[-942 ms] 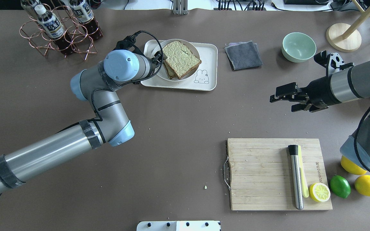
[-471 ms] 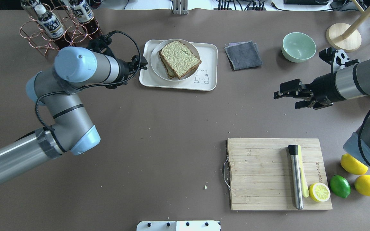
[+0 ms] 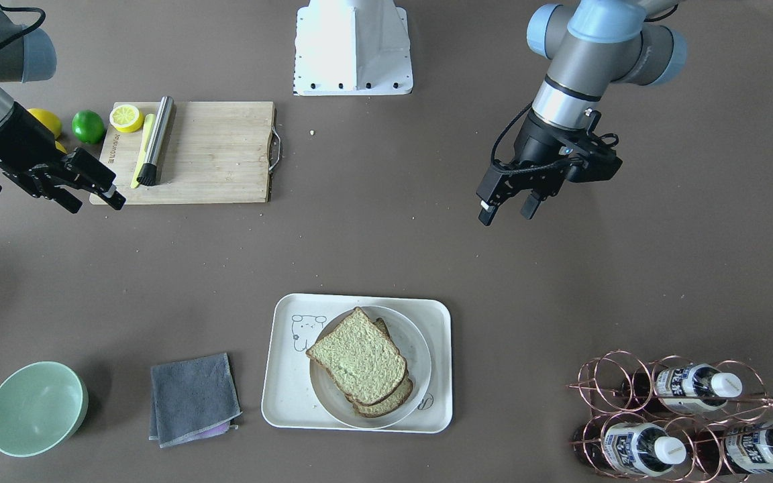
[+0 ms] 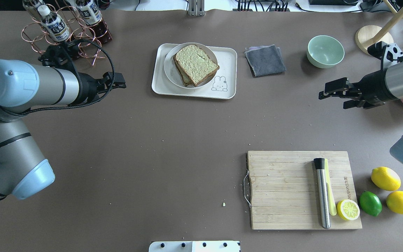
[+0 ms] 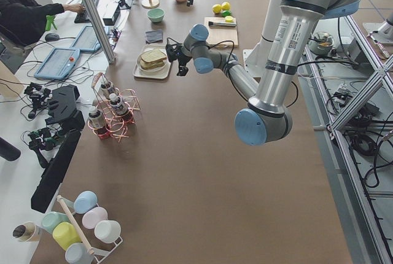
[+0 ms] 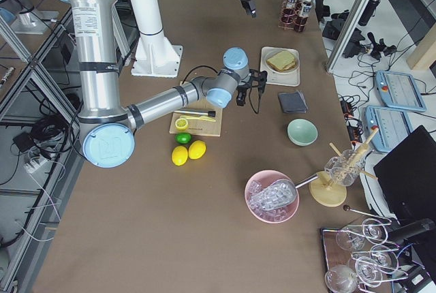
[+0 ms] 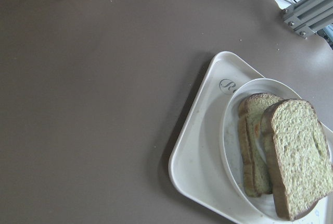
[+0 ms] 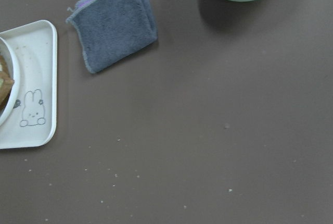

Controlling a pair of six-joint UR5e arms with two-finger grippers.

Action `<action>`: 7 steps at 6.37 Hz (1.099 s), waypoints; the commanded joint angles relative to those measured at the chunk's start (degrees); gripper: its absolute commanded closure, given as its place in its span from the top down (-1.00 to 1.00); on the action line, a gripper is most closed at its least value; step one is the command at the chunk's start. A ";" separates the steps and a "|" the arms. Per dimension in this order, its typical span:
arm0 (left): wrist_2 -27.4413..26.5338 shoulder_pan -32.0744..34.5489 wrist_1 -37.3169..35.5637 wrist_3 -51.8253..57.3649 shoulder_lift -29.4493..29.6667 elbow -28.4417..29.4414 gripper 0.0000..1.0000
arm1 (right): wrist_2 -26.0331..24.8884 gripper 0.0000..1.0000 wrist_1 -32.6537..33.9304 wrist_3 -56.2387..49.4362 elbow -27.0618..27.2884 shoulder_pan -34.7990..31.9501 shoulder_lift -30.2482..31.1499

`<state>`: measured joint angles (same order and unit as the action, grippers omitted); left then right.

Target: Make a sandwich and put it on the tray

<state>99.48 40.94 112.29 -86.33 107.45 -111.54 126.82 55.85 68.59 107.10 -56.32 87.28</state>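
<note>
Where tray [image 7: 197, 153] is marked w/ "R" — sandwich [image 7: 296, 156] sits on plate [image 7: 231, 136].

The sandwich [image 4: 196, 64] is speckled tan bread, faintly greenish, with a dark brown crust. Under it, the round plate [image 4: 168, 69] is white and the tray [image 4: 228, 56] cream-white, printed with a thin grey line drawing of an animal. Beside the tray, a dark grey cloth [image 4: 265, 60] shows a lilac edge; beyond the tray's cloth side, a bowl [image 4: 325, 51] is mint green. The surface [image 4: 173, 140] is matt dark brown, flecked with pale crumbs
</note>
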 commanded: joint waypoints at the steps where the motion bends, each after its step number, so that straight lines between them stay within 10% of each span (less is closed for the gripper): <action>1: 0.62 5.17 -7.78 14.87 -7.90 -7.26 0.94 | -0.43 0.99 9.32 -16.56 -0.14 -5.26 3.41; 4: 21.39 29.55 -7.96 50.09 -18.47 -4.84 0.94 | -6.39 0.99 28.82 -56.95 -1.71 -20.27 6.68; 7: 41.98 48.33 -10.25 75.66 -20.87 8.76 0.94 | 12.36 0.99 31.08 -76.29 -14.17 -36.29 7.64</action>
<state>135.94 84.62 102.28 -16.88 87.46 -107.68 132.88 87.01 -2.71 97.04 -88.58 94.12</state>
